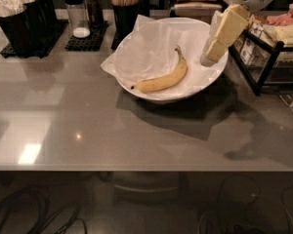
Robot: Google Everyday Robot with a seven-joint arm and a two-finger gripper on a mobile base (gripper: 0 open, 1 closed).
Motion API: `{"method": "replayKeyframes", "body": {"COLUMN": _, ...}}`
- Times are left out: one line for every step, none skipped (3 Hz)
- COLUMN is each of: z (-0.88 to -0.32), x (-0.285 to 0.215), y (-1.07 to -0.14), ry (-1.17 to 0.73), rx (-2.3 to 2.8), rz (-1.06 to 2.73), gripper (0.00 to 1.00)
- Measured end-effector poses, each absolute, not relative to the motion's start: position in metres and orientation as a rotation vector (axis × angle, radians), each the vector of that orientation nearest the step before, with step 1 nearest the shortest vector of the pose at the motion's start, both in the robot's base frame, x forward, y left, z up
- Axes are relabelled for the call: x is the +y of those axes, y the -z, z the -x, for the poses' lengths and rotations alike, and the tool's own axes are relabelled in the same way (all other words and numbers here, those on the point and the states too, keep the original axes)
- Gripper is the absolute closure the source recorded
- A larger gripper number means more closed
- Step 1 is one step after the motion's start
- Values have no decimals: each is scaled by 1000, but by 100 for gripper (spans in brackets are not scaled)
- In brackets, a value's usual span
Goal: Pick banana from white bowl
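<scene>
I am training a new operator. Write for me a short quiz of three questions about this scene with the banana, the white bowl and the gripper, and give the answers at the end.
1. True or false: the banana lies outside the white bowl.
2. Choose one. Where is the gripper?
A) at the bowl's rim on the right side of the picture
B) at the bowl's rim on the left side of the picture
C) touching the banana
3. Fill in the missing word: the bowl is lined with crinkled white ____.

Key
1. False: the banana lies inside the bowl.
2. A: the gripper is at the right-hand rim, apart from the banana.
3. paper
</scene>
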State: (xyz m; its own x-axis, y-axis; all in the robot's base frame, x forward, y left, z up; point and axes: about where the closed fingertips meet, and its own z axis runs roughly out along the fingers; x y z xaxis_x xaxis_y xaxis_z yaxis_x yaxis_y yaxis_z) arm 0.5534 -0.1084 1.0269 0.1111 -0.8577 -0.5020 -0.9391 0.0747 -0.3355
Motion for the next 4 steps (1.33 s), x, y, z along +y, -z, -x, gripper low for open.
{"method": "replayKeyframes", "body": {"z": -553, "x": -108, "y": -1004, "ry": -233, "rx": 1764, "rz": 1769, "gripper": 0}}
{"method": "replayKeyframes", "body": {"z": -568, "x": -85, "y": -973, "ry": -357, "rx": 1707, "rz": 1833, "gripper": 0}}
{"method": "replayKeyframes", "body": {"z": -584, "x": -57, "y": -943, "ry": -482, "rx": 1645, "rz": 1915, "gripper": 0}}
{"method": "replayKeyframes", "body": {"z": -586, "x": -56, "y": -940, "ry": -485, "rx": 1648, "rz": 1912, "gripper": 0}}
